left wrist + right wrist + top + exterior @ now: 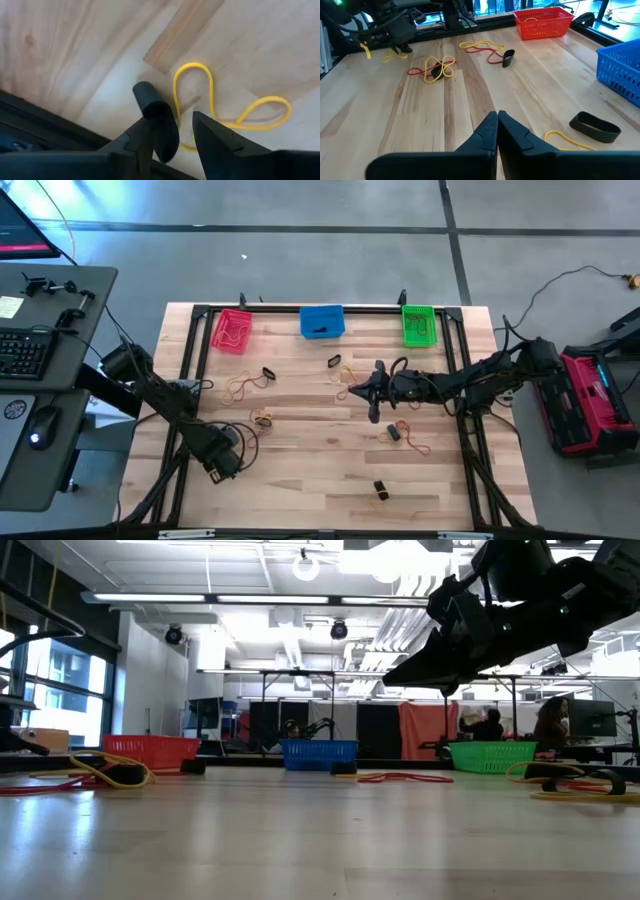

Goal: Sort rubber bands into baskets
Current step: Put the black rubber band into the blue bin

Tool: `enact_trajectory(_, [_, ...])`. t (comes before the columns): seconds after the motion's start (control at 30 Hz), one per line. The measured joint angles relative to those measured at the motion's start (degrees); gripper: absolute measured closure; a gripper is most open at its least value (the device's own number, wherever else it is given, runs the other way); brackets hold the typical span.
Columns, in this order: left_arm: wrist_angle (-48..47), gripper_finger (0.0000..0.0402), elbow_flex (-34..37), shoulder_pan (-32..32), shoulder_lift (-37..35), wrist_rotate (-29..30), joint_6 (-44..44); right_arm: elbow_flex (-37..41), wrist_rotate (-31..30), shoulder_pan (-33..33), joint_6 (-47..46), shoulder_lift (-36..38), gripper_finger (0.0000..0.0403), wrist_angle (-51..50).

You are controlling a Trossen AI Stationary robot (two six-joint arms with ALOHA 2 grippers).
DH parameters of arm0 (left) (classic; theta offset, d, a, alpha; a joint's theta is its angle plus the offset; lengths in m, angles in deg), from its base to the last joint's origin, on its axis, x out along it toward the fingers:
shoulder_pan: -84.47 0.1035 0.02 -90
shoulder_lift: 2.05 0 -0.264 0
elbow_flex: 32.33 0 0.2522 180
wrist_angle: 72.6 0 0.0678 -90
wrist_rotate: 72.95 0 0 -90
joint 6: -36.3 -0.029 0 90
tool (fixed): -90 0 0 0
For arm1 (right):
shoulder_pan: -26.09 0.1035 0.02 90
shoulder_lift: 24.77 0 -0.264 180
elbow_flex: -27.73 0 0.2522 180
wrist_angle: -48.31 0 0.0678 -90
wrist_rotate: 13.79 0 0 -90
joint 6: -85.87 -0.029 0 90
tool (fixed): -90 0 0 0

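My left gripper [218,470] hangs near the table's near left corner, fingers apart, over a yellow band [210,100] that lies flat on the wood. A short black piece [155,120] stands along one finger. My right gripper [358,391] is shut and empty above the table's middle, pointing toward the left; it also shows in the right wrist view [497,125]. The red-pink basket [232,330], blue basket [322,322] and green basket [419,325] stand in a row at the far edge. Loose bands lie scattered, among them a black one [595,125] and a red-yellow tangle [435,67]. My left gripper has the short black piece [150,102] lying against the inner side of one finger [137,142]. The other finger [215,137] stands apart from it, with wood and yellow band showing in the gap. Whether the piece is a rubber band, I cannot tell.
More bands lie mid-table: a black one [268,372], a yellow one [265,418], a red one with a black one [395,430], a black one near the front [380,490]. A black frame [190,340] edges the table. A desk with a keyboard [25,350] stands at the left.
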Motion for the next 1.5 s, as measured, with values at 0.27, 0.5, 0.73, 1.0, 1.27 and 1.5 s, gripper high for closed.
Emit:
enact_trajectory(0.27, [-3.2, 0.0355, 0.0, 0.0, 0.0, 1.6, -1.6, 0.0, 0.0, 0.0, 0.0, 0.0, 0.0403, 0.0])
enact_trajectory(0.5, [-4.8, 0.0396, -0.1, 0.0, 0.0, 0.5, -5.1, 0.0, 0.0, 0.0, 0.1, 0.0, 0.0403, 0.0])
enact_trajectory(0.73, [-10.1, 0.0399, -5.1, 0.3, 0.0, 3.7, -7.7, 0.0, 0.0, 0.0, 0.1, 0.0, 0.0403, 0.0])
enact_trajectory(1.0, [-16.5, 0.0400, -14.0, 6.5, 0.0, 18.2, -16.7, 0.0, -0.3, 0.0, 0.1, 0.0, 0.0403, 0.0])
enact_trajectory(1.27, [-13.7, 0.0401, -19.9, 22.6, 0.0, 35.8, -38.7, 0.0, -0.5, 0.0, 0.1, 0.0, 0.0403, 0.0])
enact_trajectory(1.5, [3.9, 0.0401, -21.7, 38.8, 0.0, 39.0, -62.3, 0.0, -2.9, 0.0, 0.1, 0.0, 0.0403, 0.0])
